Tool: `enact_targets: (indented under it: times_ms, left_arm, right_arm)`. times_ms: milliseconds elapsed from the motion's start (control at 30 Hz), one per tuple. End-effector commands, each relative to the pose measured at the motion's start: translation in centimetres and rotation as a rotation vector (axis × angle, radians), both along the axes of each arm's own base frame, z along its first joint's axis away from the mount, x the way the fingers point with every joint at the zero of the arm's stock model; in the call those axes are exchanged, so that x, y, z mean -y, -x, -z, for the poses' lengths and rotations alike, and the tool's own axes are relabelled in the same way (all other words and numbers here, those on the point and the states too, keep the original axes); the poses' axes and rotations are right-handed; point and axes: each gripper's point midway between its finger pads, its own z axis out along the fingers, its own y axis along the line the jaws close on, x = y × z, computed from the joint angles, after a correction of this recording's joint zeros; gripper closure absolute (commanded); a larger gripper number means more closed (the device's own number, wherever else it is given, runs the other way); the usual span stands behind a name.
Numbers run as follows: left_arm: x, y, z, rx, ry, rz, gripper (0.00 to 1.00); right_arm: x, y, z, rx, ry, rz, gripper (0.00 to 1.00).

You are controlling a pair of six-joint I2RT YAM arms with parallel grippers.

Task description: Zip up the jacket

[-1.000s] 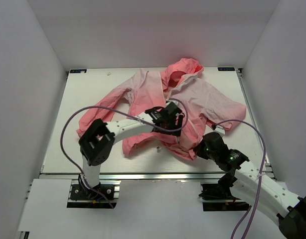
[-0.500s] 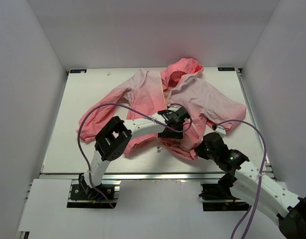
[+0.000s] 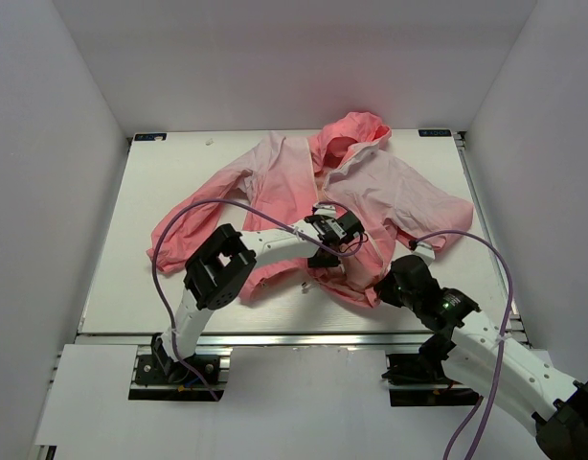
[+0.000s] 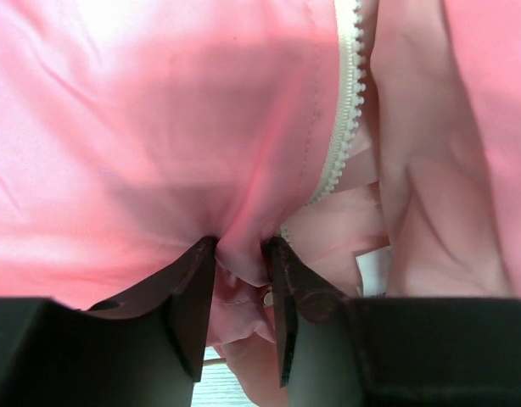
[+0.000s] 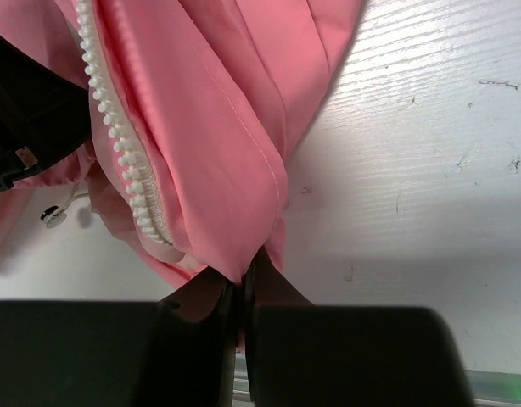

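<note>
The pink jacket [image 3: 390, 192] lies spread on the white table, hood at the back and its front open. My left gripper [image 3: 337, 251] is low over the lower front and closing on a fold of the fabric. In the left wrist view the fold [image 4: 241, 242] sits between the dark fingers [image 4: 188, 297], and the white zipper [image 4: 349, 102] runs up just to the right. My right gripper [image 3: 382, 287] is shut on the bottom hem at the near edge. In the right wrist view [image 5: 242, 288] the jaws pinch the hem, with zipper teeth [image 5: 116, 144] to the left.
The white table [image 3: 160, 192] is boxed in by white walls on three sides. A small drawcord toggle [image 3: 305, 285] lies just off the hem and also shows in the right wrist view [image 5: 50, 217]. Purple cables loop over both arms.
My left gripper has moved down to the jacket front. The right gripper has stayed on the hem.
</note>
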Motion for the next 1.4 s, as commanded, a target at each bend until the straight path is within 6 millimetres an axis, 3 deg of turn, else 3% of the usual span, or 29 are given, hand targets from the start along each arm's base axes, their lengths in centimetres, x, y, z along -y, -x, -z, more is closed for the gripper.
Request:
enact_targets:
  times_ms: [0, 167, 233, 300, 333, 433, 467, 533, 600, 667, 700, 733, 833, 867, 967, 1033, 1100, 1233, 1367]
  left_arm:
    - [-0.7, 0.9, 0.2, -0.020, -0.013, 0.003, 0.59]
    - [0.1, 0.3, -2.4, 0.023, 0.030, 0.059, 0.64]
    - [0.1, 0.2, -4.5, 0.060, 0.062, 0.091, 0.79]
    - [-0.1, 0.1, -5.3, 0.089, 0.087, 0.114, 0.94]
    - [-0.1, -0.2, -7.0, 0.126, 0.119, 0.137, 1.00]
    - [-1.8, 0.0, -7.6, 0.129, 0.121, 0.169, 1.00]
    - [-1.7, -0.2, -9.7, 0.166, 0.180, 0.189, 1.00]
    - [-2.7, 0.6, -9.6, 0.144, 0.209, 0.250, 1.00]
    - [-3.0, 0.9, -11.6, 0.176, 0.283, 0.287, 1.00]
    - [-3.1, 2.7, -11.2, 0.140, 0.342, 0.379, 1.00]
    - [-2.7, 2.9, -13.2, 0.161, 0.407, 0.400, 1.00]
    - [-3.3, 4.8, -10.9, 0.098, 0.408, 0.473, 1.00]
    - [-4.2, 5.7, -9.4, 0.119, 0.427, 0.488, 0.95]
    - [-5.9, 6.8, -6.4, 0.071, 0.388, 0.469, 0.95]
    - [-6.6, 7.9, -3.7, 0.006, 0.362, 0.487, 0.92]
    - [-6.8, 8.2, -2.8, -0.028, 0.340, 0.485, 0.91]
    - [-6.9, 7.7, -2.9, -0.007, 0.330, 0.473, 0.85]
    - [-6.9, 7.5, -4.0, 0.028, 0.344, 0.478, 0.55]
    - [-7.7, 7.5, -3.9, 0.032, 0.316, 0.458, 0.37]
  right_arm:
    - [0.5, -0.5, -0.3, 0.023, 0.012, 0.035, 1.00]
    - [0.5, -0.7, -0.5, 0.031, 0.015, 0.029, 1.00]
    - [0.1, -0.7, -0.6, 0.036, 0.004, 0.009, 1.00]
    - [-0.6, -1.0, -1.1, 0.057, -0.017, -0.022, 1.00]
    - [-0.7, -1.0, -1.0, 0.059, -0.017, -0.031, 1.00]
    - [-1.2, -1.4, -1.5, 0.074, -0.026, -0.047, 1.00]
    - [-1.3, -1.5, -1.3, 0.067, -0.019, -0.049, 1.00]
    - [-1.6, -1.7, -1.5, 0.073, -0.013, -0.071, 1.00]
    - [-2.3, -1.8, -1.3, 0.063, -0.008, -0.111, 1.00]
    - [-3.3, -2.3, -1.3, 0.067, -0.023, -0.143, 1.00]
    - [-3.9, -2.2, -1.3, 0.060, -0.038, -0.168, 1.00]
    - [-4.2, -2.3, -1.2, 0.058, -0.039, -0.183, 1.00]
    - [-5.7, -2.7, -1.0, 0.053, -0.067, -0.235, 1.00]
    - [-6.1, -3.0, -0.8, 0.053, -0.071, -0.245, 1.00]
    - [-6.4, -3.0, 0.2, 0.012, -0.051, -0.251, 1.00]
    - [-6.6, -3.0, 0.4, 0.003, -0.051, -0.259, 1.00]
    - [-6.7, -3.1, 0.3, 0.005, -0.056, -0.261, 1.00]
    - [-6.5, -2.9, 0.5, -0.001, -0.051, -0.255, 1.00]
    - [-6.4, -2.3, 1.2, -0.025, -0.057, -0.261, 1.00]
